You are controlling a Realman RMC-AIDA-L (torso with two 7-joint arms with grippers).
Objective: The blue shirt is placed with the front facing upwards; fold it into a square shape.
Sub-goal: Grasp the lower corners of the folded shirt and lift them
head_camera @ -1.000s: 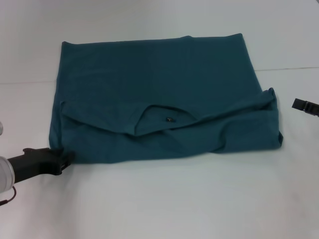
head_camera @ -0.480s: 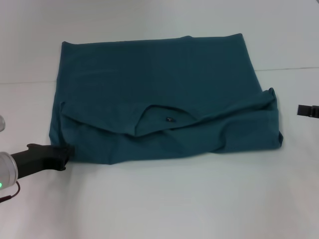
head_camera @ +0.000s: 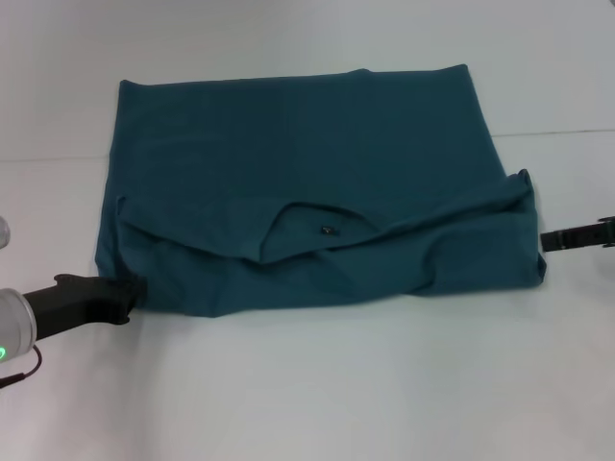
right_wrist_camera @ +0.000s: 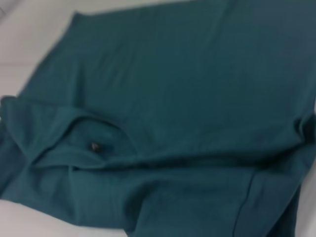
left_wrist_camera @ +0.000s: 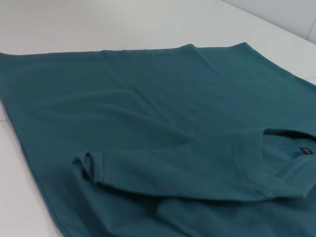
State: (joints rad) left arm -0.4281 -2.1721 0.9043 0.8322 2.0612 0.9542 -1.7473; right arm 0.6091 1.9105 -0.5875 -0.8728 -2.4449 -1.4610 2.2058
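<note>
The blue shirt (head_camera: pixel 307 182) lies on the white table, folded into a wide rectangle with plain teal upward. Its neck opening with the small dark label (head_camera: pixel 327 230) shows near the front middle; the label also shows in the left wrist view (left_wrist_camera: pixel 306 151) and the right wrist view (right_wrist_camera: pixel 94 146). The sleeve edges are folded over the front half. My left gripper (head_camera: pixel 133 290) is at the shirt's front left corner, touching its edge. My right gripper (head_camera: pixel 550 240) is at the shirt's front right corner, right beside the cloth. No lettering is visible.
The white table (head_camera: pixel 336 384) surrounds the shirt on all sides. A seam line in the tabletop (head_camera: pixel 557 132) runs left to right behind the shirt's middle.
My right gripper has moved down and inward toward the shirt's front right corner. My left gripper has crept slightly closer to the front left corner. The shirt has not moved.
</note>
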